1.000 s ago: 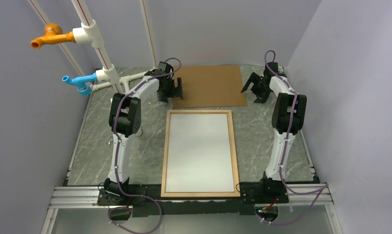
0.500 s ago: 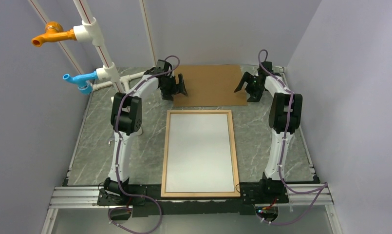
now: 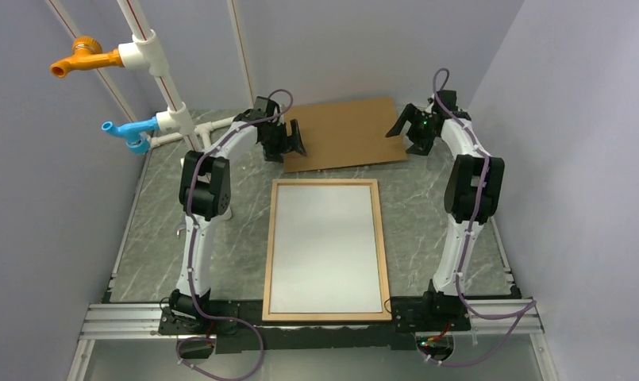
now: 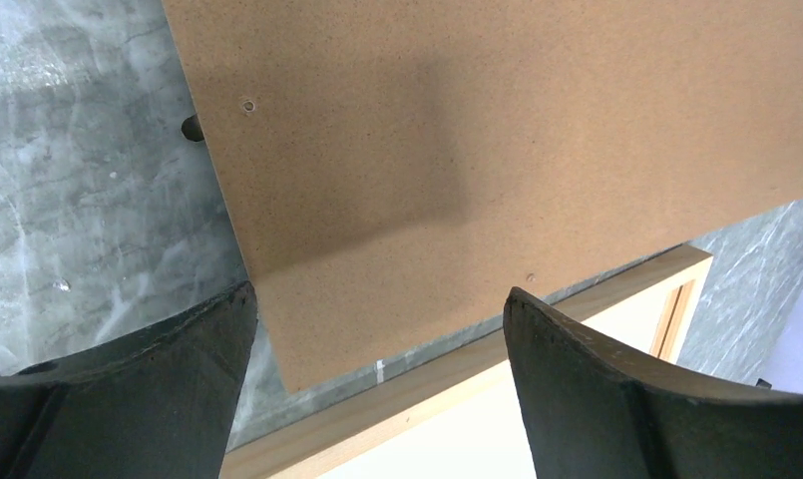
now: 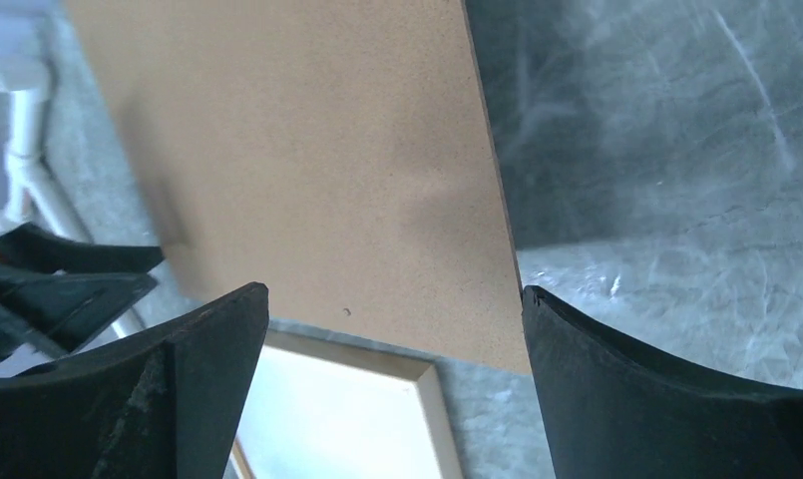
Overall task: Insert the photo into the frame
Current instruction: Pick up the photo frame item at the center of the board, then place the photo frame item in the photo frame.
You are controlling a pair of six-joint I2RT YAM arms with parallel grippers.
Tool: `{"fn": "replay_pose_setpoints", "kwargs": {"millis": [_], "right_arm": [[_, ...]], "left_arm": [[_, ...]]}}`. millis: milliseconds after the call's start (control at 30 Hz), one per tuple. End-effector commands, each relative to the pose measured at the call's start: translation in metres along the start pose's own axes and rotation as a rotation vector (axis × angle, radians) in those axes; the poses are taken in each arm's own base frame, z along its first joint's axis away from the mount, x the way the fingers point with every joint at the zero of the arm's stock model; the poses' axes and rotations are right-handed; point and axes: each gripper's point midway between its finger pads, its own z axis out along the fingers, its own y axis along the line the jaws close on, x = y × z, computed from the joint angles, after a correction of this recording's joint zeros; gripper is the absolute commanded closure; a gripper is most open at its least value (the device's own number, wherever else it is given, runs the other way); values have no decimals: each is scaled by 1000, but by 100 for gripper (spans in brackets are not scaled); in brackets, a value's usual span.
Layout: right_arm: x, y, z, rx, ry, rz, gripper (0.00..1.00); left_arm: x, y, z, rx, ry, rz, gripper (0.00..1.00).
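The light-wood frame [image 3: 324, 182] lies flat in the middle of the table. The photo [image 3: 325, 246] lies inside it, white back up, picture side hidden. Behind the frame lies a brown backing board [image 3: 344, 135], tilted with its right end off the table. My left gripper [image 3: 298, 141] hangs open at the board's near-left corner, and my right gripper [image 3: 402, 136] hangs open at its right edge. The left wrist view has the board [image 4: 477, 130] and the frame's strip [image 4: 457, 374] between the open fingers. The right wrist view shows the board [image 5: 307, 150] and a frame corner [image 5: 432, 389].
White pipes with an orange tap [image 3: 78, 57] and a blue tap [image 3: 125, 131] stand at the back left. Lilac walls close in on three sides. An aluminium rail [image 3: 125, 317] runs along the near edge by the arm bases.
My right gripper has moved in to the board's right edge, and the board has tilted so its right end sits off the table. My left gripper has shifted slightly towards the board's left corner.
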Motion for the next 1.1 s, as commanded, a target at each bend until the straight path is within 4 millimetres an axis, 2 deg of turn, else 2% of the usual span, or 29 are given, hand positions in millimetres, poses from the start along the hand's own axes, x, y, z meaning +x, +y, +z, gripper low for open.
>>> {"fn": "replay_pose_setpoints", "kwargs": {"millis": [0,133,300,433,500,633,767,900,1000,1067], "right_arm": [[8,99,-65,-271,2,-78,3],[23,99,-81,-273,13,-93,3],[69,86,-94,-257,65,-95,3],[110,72,-109,-224,106,-108,3],[135,65,-119,-218,120,-108,3],[205,56,-134,-200,178,-134,3],[274,49,-153,-203,228,-143,2],[319,38,-165,-164,239,-146,1],[329,24,-171,-125,207,-147,0],[332,14,-174,-94,192,-151,0]], "left_arm": [[-6,-93,-53,234,-41,128,7],[4,-102,-71,208,-36,183,7],[34,-104,-90,136,-3,232,7],[72,-97,-100,48,53,277,8],[94,-96,-107,12,75,299,8],[139,-101,-120,-24,97,350,7],[169,-86,-134,-138,91,378,7],[173,-66,-152,-309,41,403,3],[171,-53,-163,-450,-4,417,1],[175,-52,-169,-505,-21,437,1]]}}
